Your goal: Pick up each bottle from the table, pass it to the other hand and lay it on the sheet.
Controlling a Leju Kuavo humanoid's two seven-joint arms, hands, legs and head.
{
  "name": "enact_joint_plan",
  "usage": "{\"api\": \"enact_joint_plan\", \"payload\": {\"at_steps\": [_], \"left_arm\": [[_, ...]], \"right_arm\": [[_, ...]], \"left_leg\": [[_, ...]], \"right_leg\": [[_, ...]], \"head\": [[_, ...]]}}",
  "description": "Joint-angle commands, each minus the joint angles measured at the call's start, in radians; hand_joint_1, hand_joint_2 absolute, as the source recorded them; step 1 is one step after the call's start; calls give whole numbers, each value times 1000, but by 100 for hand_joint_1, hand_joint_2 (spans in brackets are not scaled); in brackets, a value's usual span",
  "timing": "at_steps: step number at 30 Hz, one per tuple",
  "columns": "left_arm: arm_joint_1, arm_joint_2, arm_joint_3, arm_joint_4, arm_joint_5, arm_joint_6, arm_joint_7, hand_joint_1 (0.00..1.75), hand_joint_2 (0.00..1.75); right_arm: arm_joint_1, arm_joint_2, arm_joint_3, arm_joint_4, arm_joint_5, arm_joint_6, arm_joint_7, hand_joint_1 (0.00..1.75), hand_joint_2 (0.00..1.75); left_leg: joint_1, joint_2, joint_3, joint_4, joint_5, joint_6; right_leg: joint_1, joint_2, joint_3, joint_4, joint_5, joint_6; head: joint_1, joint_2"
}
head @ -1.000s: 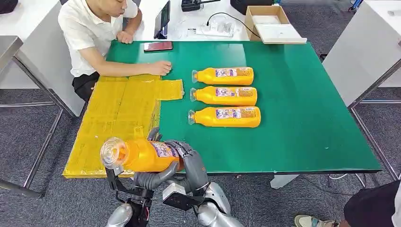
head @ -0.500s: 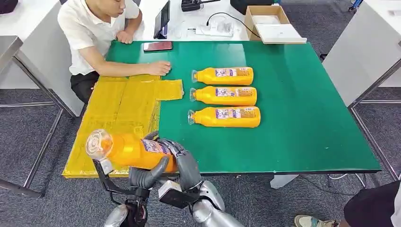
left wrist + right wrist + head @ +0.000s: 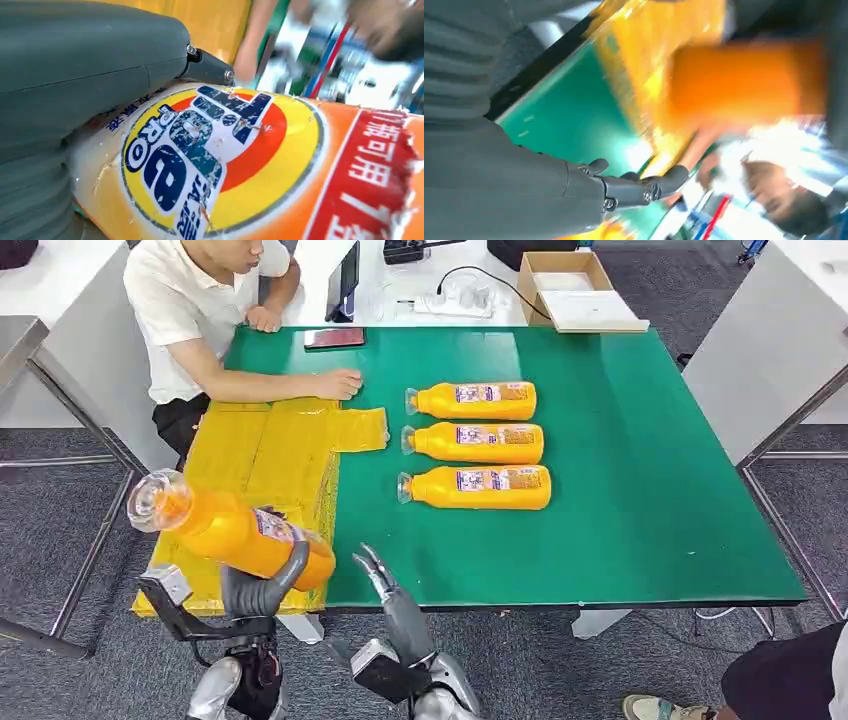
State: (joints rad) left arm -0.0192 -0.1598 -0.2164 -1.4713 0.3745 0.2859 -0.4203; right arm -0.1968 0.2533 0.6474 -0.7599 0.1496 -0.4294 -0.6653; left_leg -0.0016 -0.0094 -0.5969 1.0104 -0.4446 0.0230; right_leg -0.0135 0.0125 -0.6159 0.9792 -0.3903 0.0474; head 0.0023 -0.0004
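The held bottle [image 3: 225, 528] was in the left hand [image 3: 258, 590], whose fingers were wrapped around its lower body; it rode tilted, cap end up and out past the near-left corner of the yellow sheet [image 3: 270, 455], base end over the sheet's near edge. The left wrist view showed the thumb pressed against the bottle's label [image 3: 220, 160], so the grip looked firm.

The step in hand appeared to be laying it down. To do that well, the arm should carry the bottle further over the sheet until its whole length is above yellow, level it, and lower it flat before the fingers let go; a tilted release would probably let it roll or slide off the worktop's [image 3: 640, 490] near edge. A person's hand [image 3: 340, 384] rested at the sheet's far edge, so the near and middle part was the safer landing spot.

The right hand [image 3: 378, 578] hung over the front edge, fingers spread and holding nothing, and should stay out of the way.

To the right, three bottles [image 3: 474, 444] lay side by side on the green, caps toward the sheet, waiting their turn.
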Motion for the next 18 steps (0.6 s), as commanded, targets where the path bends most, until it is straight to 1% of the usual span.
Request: {"api": "enact_joint_plan", "payload": {"at_steps": [1,2,4,5,6,7,8,9,11,12,13,14,15,16,17,18], "left_arm": [[-32,72,105,13,-120,71,-5,175,175],[-32,70,102,14,-121,70,-5,175,175],[-32,68,99,14,-123,70,-5,175,175],[-43,96,68,40,-299,196,-4,175,175],[-64,129,41,85,-499,298,11,175,175],[-79,136,46,124,-641,360,11,175,175],[-103,149,37,177,-788,388,54,175,175],[-127,147,47,224,-882,404,81,175,175],[-208,148,50,362,-1129,412,146,175,175],[-230,144,52,389,-1133,410,147,175,175],[-238,142,53,399,-1135,412,146,175,175],[-251,145,52,423,-1189,412,164,175,175],[-289,156,26,487,-1290,405,224,175,175],[-345,155,13,567,-1318,370,258,175,175],[-403,164,-21,656,-1389,335,304,175,175],[-453,164,-37,737,-1428,314,338,175,175]], "right_arm": [[99,-47,-81,-57,-18,-34,-33,0,0],[98,-46,-81,-58,-18,-35,-33,0,0],[97,-44,-80,-58,-18,-37,-32,0,0],[103,-42,-93,-63,-19,-72,-29,0,0],[123,-53,-111,-92,-17,-104,-33,0,0],[139,-61,-123,-127,-8,-127,-33,0,0],[158,-71,-136,-176,2,-152,-33,0,0],[178,-80,-148,-239,15,-178,-33,0,0],[204,-88,-173,-359,19,-212,-33,0,0],[200,-85,-181,-362,19,-210,-31,0,0],[200,-83,-183,-366,20,-209,-31,0,0],[203,-79,-188,-380,18,-210,-33,0,0],[208,-76,-191,-413,6,-205,-33,0,0],[205,-71,-187,-430,0,-194,-33,0,0],[199,-63,-187,-420,-5,-179,-33,0,0],[187,-54,-183,-397,-5,-150,-33,0,0]], "left_leg": [[1,-1,3,-1,-1,-1],[1,-1,5,-1,-2,-2],[0,0,2,-1,-1,-1],[1,0,4,-1,-2,-1],[1,0,3,-1,-1,-1],[1,-1,5,-1,-2,-2],[0,-3,5,-2,-1,-2],[0,-4,3,-2,0,-1],[0,-5,4,-2,0,-2],[0,-6,2,-1,1,-1],[0,-8,4,-2,0,-2],[0,-6,3,-1,1,-1],[0,-4,2,-1,0,-1],[0,-2,3,-1,0,-1],[0,-1,2,-1,0,-1],[0,-2,4,-1,0,-2]], "right_leg": [[1,-2,3,-1,-1,-1],[1,-3,5,-1,-2,-2],[1,-1,2,0,-1,-1],[1,-2,5,-1,-2,-2],[1,-1,3,-1,-1,-1],[1,-3,6,-1,-2,-2],[1,-4,6,-1,-2,-2],[0,-5,4,-1,-2,-2],[0,-7,5,-1,-2,-2],[0,-7,3,-1,-2,-2],[0,-9,6,-1,-3,-2],[0,-7,4,-1,-2,-2],[0,-4,3,0,-1,-1],[1,-4,4,0,-1,-2],[0,-4,2,0,0,-2],[1,-5,4,0,-1,-2]], "head": [[0,0],[0,0],[0,0],[0,0],[0,0],[0,0],[0,0],[0,0],[0,0],[0,0],[0,0],[0,0],[0,0],[0,0],[-1,0],[0,0]]}}
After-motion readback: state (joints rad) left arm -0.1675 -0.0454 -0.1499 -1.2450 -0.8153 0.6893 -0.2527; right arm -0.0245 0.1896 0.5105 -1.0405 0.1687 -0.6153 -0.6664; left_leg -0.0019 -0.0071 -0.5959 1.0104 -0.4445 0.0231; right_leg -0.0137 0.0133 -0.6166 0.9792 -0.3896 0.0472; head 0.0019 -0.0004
